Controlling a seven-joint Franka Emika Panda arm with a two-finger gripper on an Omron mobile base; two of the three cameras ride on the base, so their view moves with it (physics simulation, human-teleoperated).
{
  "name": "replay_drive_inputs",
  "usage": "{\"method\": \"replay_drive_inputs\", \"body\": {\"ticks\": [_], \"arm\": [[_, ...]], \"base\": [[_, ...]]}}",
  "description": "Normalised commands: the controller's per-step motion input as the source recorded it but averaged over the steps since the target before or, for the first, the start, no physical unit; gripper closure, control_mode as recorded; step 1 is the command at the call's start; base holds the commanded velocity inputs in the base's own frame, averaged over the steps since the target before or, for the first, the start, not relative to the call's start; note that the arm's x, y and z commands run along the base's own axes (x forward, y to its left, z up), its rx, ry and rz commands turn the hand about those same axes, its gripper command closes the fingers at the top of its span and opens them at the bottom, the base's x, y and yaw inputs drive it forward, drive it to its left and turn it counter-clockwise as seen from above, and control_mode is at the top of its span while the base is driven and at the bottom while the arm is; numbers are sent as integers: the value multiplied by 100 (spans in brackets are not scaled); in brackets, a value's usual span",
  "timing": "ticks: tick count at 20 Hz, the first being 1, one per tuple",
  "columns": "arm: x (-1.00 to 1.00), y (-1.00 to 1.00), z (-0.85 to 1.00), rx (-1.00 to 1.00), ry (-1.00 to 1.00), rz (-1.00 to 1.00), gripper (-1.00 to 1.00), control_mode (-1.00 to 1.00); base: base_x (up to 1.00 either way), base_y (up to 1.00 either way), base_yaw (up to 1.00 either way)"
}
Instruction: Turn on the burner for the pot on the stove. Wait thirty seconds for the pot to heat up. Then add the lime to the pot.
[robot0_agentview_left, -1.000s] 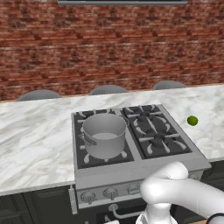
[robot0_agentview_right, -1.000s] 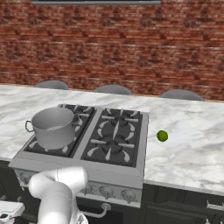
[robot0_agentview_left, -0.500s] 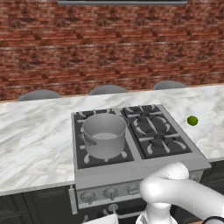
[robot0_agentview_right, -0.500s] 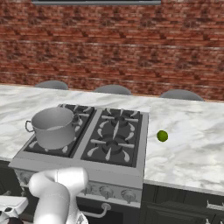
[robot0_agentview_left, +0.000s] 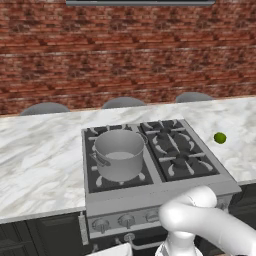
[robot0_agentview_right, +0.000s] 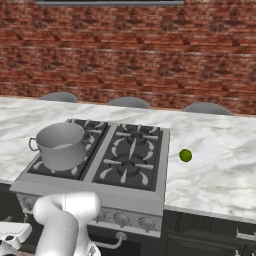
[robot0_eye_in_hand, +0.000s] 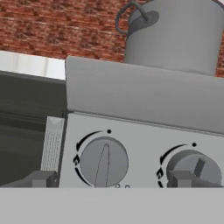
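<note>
1. Low at the stove (robot0_agentview_left: 165, 192) front, the fingers (robot0_eye_in_hand: 41, 178) stand wide apart, empty, flanking a knob (robot0_eye_in_hand: 103, 162).
2. Pot (robot0_agentview_left: 119, 154) sits on the near-left burner.
3. Lime (robot0_agentview_right: 185, 155) lies on the worktop (robot0_agentview_right: 220, 165), apparently just right of the stove.

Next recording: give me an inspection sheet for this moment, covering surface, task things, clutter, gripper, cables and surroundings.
Surface: white marble counter with the stove set into it.
Pot: grey pot stands upright on the stove's front left burner; nothing visible inside.
Lime: lime lies on the counter right of the stove, apart from it.
Knobs: hand view shows the leftmost knob and the next knob on the front panel, below the pot; no flame visible.
Clutter: nothing seen.
Gripper: gripper open, low at the front panel, fingertips either side of the leftmost knob, holding nothing.
Cables: nothing seen.
Surroundings: red brick wall; grey stool tops behind the counter; dark cabinets below.
</note>
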Motion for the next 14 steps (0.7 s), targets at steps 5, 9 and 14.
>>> {"method": "replay_drive_inputs", "body": {"ticks": [5,9,14], "arm": [[26,7,0,2,0,0,-100,-100],[27,0,-8,4,0,0,-100,-100],[22,0,-17,2,0,0,-100,-100]], "base": [[0,0,0],[0,0,0],[0,0,0]]}}
